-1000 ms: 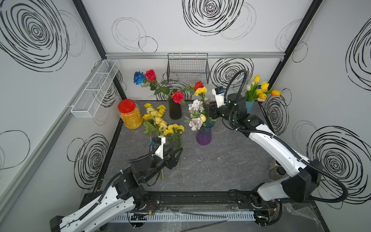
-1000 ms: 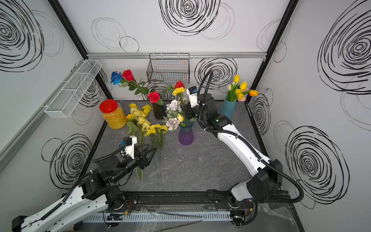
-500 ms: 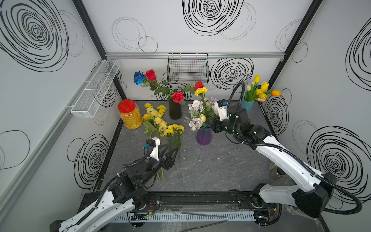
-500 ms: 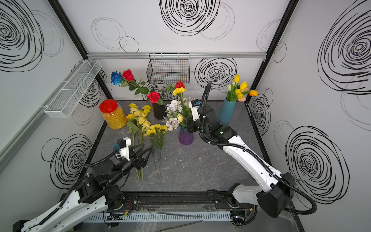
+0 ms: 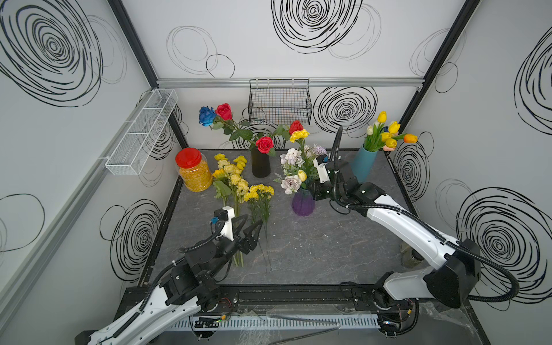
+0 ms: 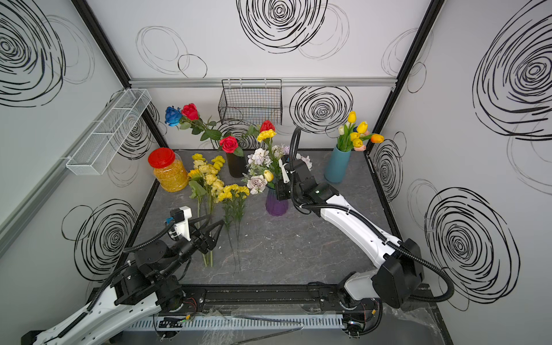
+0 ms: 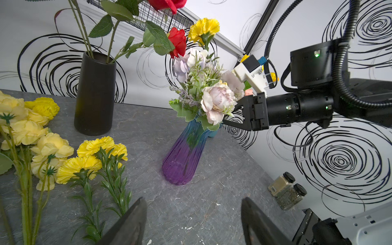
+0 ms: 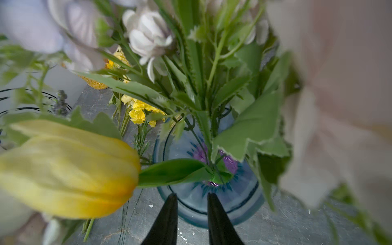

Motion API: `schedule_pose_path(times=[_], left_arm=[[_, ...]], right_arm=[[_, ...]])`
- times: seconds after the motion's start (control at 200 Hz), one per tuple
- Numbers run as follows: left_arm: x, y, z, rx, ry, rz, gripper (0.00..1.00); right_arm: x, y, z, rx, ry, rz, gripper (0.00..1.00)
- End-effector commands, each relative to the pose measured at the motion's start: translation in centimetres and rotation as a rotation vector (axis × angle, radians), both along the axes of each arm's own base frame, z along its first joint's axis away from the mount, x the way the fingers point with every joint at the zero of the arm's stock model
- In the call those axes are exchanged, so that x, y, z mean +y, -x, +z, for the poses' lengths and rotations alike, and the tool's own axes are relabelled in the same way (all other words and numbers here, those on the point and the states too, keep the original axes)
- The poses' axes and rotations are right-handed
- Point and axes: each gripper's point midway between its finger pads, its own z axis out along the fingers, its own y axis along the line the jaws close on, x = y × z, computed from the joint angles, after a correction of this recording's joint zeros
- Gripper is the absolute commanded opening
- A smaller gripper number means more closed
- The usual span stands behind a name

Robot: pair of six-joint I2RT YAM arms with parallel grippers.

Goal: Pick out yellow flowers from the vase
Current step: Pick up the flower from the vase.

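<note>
The left hand (image 5: 254, 220) is over the counter (image 5: 328, 248) with its fingers spread wide and empty, above the stems of the yellow flowers (image 5: 239, 182) that lie in a bunch towards the counter's left side; the right hand (image 8: 192, 197) is at the mouth of the purple vase (image 5: 302, 204), fingertips a narrow gap apart with nothing between them; a yellow tulip (image 8: 70, 169) and a yellow carnation (image 5: 298, 135) stand in that vase among pale blooms (image 5: 291, 183).
</note>
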Motion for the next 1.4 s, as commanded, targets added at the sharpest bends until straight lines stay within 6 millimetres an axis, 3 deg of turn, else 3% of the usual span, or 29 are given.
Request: schedule_pose_path(times=[0.0, 0.175, 0.375, 0.69, 1.096, 1.391], left_arm=[[0.4, -0.1, 0.3, -0.014, 0.027, 0.023, 0.73], [0.3, -0.1, 0.2, -0.013, 0.034, 0.019, 0.74], [0.5, 0.0, 0.3, -0.017, 0.035, 0.022, 0.74], [0.7, 0.1, 0.2, -0.021, 0.036, 0.025, 0.75], [0.6, 0.0, 0.3, -0.021, 0.037, 0.025, 0.75], [0.6, 0.0, 0.3, -0.018, 0.033, 0.028, 0.76]], right_arm=[[0.2, -1.1, 0.8, -0.034, 0.009, -0.024, 0.28], [0.6, -2.2, 1.2, -0.094, 0.002, -0.024, 0.27], [0.6, -3.7, -0.2, -0.083, 0.067, -0.061, 0.25], [1.0, -4.3, -0.8, -0.104, 0.108, -0.067, 0.21], [0.8, -4.4, 0.8, -0.146, 0.104, -0.068, 0.05], [0.9, -3.7, 3.1, -0.197, 0.075, -0.049, 0.04]])
